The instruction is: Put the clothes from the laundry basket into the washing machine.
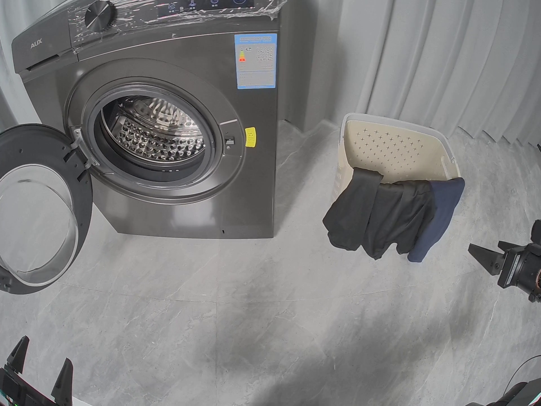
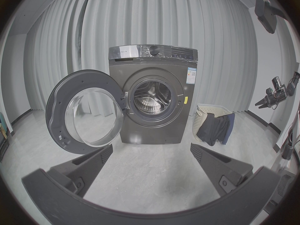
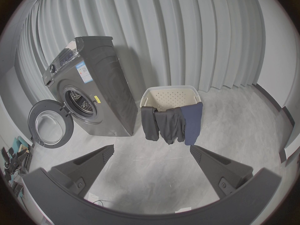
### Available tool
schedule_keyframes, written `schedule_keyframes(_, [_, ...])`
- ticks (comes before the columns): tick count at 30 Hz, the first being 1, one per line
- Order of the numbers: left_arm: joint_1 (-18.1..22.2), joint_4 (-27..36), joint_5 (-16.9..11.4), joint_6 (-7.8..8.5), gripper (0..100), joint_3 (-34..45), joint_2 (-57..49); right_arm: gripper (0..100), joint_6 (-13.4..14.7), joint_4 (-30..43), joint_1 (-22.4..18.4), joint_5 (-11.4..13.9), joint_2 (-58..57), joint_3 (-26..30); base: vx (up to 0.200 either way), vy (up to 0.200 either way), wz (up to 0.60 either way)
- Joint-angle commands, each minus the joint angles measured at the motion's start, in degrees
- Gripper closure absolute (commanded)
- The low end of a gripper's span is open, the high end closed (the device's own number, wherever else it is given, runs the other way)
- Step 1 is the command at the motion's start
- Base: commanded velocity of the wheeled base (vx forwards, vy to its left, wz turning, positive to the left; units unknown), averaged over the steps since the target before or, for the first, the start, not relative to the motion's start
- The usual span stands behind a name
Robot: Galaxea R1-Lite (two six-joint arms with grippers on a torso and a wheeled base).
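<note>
The cream laundry basket [image 1: 394,142] stands on the floor to the right of the grey washing machine [image 1: 186,210]. Dark grey clothes [image 1: 389,215] and a navy garment [image 1: 442,210] hang over the basket's front rim. The machine's round door [image 1: 34,221] is swung wide to the left, and the steel drum [image 1: 155,128] looks bare. My left gripper [image 1: 45,351] is open, low at the near left and far from the machine. My right gripper [image 1: 490,252] is open at the near right, still short of the basket and the hanging clothes. The right wrist view faces the basket [image 3: 170,99] and clothes [image 3: 170,122].
Grey curtains [image 1: 428,46] hang behind the basket and machine. The floor [image 1: 253,322] is pale tile, with open room between me and the machine. A skirting edge [image 3: 272,100] runs along the wall to the right.
</note>
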Motion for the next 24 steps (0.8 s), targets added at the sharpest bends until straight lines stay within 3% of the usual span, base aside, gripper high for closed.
schedule_keyframes(1, [0.0,0.0,0.0,0.0,0,0.9,-0.9,0,0.4,-0.9,0.2,0.3,6.6,-0.4,0.0,-0.2,0.0])
schedule_keyframes(4, [0.0,-0.1,0.0,0.09,0,0.9,-0.9,0,0.3,-0.8,0.2,0.3,6.9,-0.2,0.0,-0.2,0.0])
schedule_keyframes(7, [0.0,-0.1,0.0,0.09,0,0.9,-0.9,0,0.0,-0.8,0.2,0.1,7.3,-0.3,0.0,0.0,0.0])
schedule_keyframes(16, [0.0,-0.1,0.0,0.09,0,0.9,-0.9,0,-0.2,-0.3,0.6,0.3,9.3,0.4,0.2,0.0,0.0])
schedule_keyframes(21, [0.0,0.0,0.0,0.0,0,0.9,-0.9,0,-0.2,-0.4,1.5,1.4,10.2,1.4,0.0,0.0,0.0])
schedule_keyframes(24, [0.0,0.0,0.1,0.0,0,0.9,-0.9,0,-0.2,-0.6,4.2,1.4,10.0,2.8,0.0,-0.133,0.0])
